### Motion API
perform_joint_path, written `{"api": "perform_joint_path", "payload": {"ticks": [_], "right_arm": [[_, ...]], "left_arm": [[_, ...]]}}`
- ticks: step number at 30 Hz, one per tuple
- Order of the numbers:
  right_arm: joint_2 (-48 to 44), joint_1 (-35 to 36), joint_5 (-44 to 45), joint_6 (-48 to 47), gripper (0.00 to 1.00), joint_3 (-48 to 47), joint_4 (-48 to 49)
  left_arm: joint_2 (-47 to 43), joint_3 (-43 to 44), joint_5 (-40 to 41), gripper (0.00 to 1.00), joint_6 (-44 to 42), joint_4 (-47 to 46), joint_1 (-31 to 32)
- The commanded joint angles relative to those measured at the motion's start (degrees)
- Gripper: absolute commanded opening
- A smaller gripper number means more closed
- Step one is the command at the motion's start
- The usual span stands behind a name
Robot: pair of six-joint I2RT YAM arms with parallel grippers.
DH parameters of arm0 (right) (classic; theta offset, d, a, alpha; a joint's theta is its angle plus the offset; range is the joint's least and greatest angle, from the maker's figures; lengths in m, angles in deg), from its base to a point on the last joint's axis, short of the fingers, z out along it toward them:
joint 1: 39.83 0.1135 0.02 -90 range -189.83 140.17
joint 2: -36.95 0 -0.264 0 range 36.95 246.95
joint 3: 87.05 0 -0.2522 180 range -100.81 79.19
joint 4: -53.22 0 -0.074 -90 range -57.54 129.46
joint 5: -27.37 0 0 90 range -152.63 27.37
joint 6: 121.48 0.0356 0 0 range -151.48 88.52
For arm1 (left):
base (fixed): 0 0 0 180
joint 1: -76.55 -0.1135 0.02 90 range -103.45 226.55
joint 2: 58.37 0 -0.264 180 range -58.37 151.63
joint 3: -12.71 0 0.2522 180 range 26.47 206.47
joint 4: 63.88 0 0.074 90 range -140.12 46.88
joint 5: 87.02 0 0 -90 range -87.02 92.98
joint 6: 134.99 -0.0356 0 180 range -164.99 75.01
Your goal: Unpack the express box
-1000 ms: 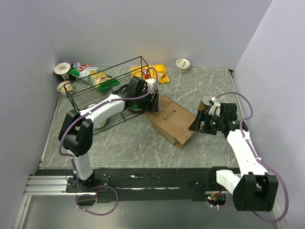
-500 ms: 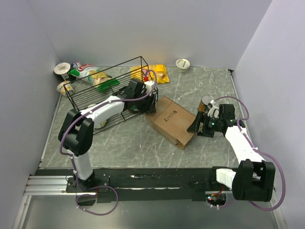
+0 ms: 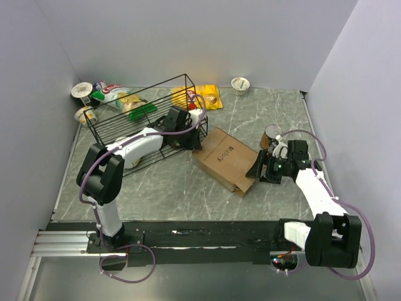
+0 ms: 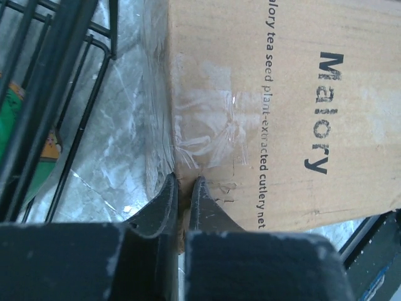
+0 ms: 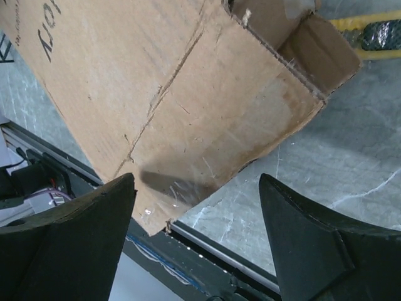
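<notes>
The express box [image 3: 224,158] lies near the middle of the counter [image 3: 188,194]. Its far-left corner is just beside the black wire basket [image 3: 138,106], and its open end points toward the near-right corner.

The left claw [image 4: 183,185] is pressed together on a thin edge of cardboard at that far-left corner, next to a patch of clear tape [image 4: 200,125]. The right claw [image 5: 195,182] is spread wide around the near-right corner of the box, and I see no contact there.

I judge the box to be light, because it sits low and its walls look thin. The cardboard is stiff along the folds but bends easily on the flat faces. The tape is glossy, so a finger may slip on it. The loose flaps [image 5: 313,44] at the open end are the better place to take hold, since a flap is thin enough to pinch. A hard pull could tear it along the crease.
</notes>
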Motion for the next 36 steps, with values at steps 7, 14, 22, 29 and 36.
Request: {"api": "perform_joint_path", "payload": {"ticks": [7, 14, 22, 29, 36], "right_arm": [[-6.73, -1.57, 1.76, -3.86, 0.87, -1.85, -1.39], [-8.33, -2.28, -0.07, -3.43, 0.87, -0.72, 1.15], [-5.43, -2.28, 0.63, -3.08, 0.87, -1.16, 2.74], [-5.78, -2.28, 0.01, -5.1, 0.87, -2.73, 1.07], [-3.59, 2.19, -8.87, -24.13, 0.83, -10.55, -5.42]], "left_arm": [[-9.11, 4.71, 3.49, 0.01, -6.28, 12.46, 0.84], [-16.85, 14.22, 13.79, 0.01, -14.36, 19.43, 5.15], [-17.4, 5.96, 6.8, 0.01, -7.29, 18.12, 2.7], [-13.62, 3.4, -0.96, 0.01, 2.41, 15.22, -5.74], [-11.85, 4.11, -4.31, 0.01, 7.07, 13.11, -8.21]]}}
